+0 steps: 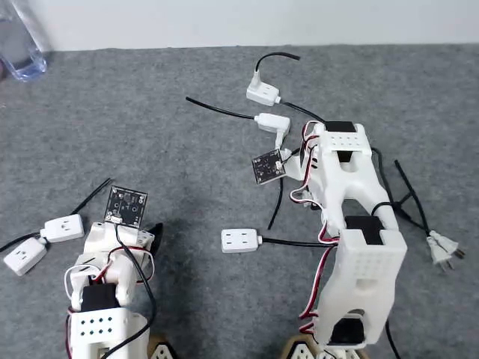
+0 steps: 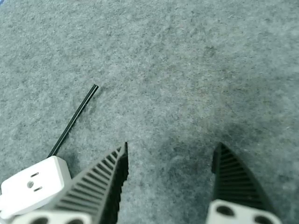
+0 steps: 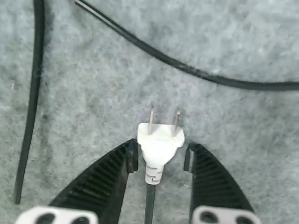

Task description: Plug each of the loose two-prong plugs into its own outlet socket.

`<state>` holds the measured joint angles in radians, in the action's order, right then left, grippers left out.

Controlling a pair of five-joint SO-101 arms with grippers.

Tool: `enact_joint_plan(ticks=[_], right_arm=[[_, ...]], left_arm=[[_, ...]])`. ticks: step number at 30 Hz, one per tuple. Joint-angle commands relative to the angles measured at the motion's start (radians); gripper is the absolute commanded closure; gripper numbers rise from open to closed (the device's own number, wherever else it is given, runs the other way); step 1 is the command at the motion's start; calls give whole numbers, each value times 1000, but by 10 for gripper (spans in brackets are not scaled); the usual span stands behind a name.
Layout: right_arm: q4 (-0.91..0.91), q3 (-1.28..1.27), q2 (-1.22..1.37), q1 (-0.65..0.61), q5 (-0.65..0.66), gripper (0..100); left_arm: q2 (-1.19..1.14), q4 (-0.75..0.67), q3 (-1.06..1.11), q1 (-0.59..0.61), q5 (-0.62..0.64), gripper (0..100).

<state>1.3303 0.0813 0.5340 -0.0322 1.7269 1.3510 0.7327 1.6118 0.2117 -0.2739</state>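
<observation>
A white two-prong plug lies on the grey carpet, prongs pointing away from my right gripper. That gripper is open, and its black fingers sit close on either side of the plug's neck. In the high view the right arm stretches toward two white outlets at the back. Two more loose plugs lie at the far right. My left gripper is open over bare carpet, beside a white outlet socket. A single outlet rests between the arms.
Two white outlets lie at the left edge by the left arm. Black cables cross the carpet ahead of the right gripper, and a cable end lies near the left one. A clear bottle stands at the back left.
</observation>
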Motion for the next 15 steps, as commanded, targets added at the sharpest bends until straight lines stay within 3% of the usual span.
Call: enact_joint_plan(ticks=[1, 8, 15], right_arm=[[16, -3, 10, -18, 15, 969], [47, 8, -10, -22, 2, 991], [104, 41, -142, -88, -189, 991]], left_arm=[[12, -28, -2, -9, -9, 721], [12, -28, -2, -11, -9, 721], [12, -26, -2, -15, -11, 720]])
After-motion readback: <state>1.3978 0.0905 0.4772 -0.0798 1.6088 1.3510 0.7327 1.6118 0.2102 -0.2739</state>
